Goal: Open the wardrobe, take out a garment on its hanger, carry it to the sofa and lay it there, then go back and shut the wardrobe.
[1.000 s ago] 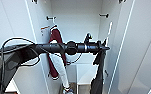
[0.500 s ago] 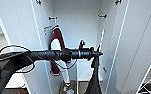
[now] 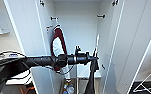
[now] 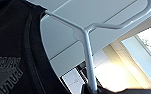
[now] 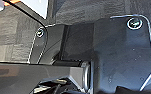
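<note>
The hanger [image 3: 97,46] was held upright by the left gripper [image 3: 95,58] inside the open wardrobe [image 3: 78,27], the garment [image 3: 91,77] hung straight below near its right door.

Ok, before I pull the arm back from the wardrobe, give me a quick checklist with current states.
1. Wardrobe doors open wide: ok.
2. Black garment hanging below the left gripper: ok.
3. Hanger inside the garment's collar, hook standing up free: ok in the left wrist view.
4. Grip on the hanger firm: cannot tell; the fingers are hard to make out.
5. Maroon jacket hanging apart on the wardrobe's left side, not snagged: ok.
6. Bottles on the wardrobe floor near the garment's hem: cannot tell whether they are clear of it.
</note>
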Tool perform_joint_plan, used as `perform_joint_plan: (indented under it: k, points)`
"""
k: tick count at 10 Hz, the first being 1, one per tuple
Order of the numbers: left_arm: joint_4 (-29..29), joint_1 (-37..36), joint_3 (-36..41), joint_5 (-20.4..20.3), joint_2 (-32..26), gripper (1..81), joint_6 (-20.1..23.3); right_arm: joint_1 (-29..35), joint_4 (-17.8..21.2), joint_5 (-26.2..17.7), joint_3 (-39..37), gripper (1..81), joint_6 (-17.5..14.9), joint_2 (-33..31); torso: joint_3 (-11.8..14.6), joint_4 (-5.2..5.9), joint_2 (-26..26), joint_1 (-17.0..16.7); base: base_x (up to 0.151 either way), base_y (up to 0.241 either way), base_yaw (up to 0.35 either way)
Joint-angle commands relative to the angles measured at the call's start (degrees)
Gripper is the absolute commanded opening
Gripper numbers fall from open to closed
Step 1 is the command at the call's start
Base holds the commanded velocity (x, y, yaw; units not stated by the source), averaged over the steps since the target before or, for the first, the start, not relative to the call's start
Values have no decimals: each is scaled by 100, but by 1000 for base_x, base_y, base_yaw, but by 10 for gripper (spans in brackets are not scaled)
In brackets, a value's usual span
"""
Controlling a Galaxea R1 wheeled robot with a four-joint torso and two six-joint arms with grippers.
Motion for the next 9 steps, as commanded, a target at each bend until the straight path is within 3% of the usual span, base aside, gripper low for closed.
perform_joint_plan:
  k: [1,9]
  points:
    - [315,-787,135,-337,-41,10,79,178,-73,-234,15,811,-24,-3,0,0,0,0,-132,0,0]
    - [517,-365,276,-328,-323,10,71,196,-73,-234,23,811,-24,23,0,0,-2,-4,-124,0,0]
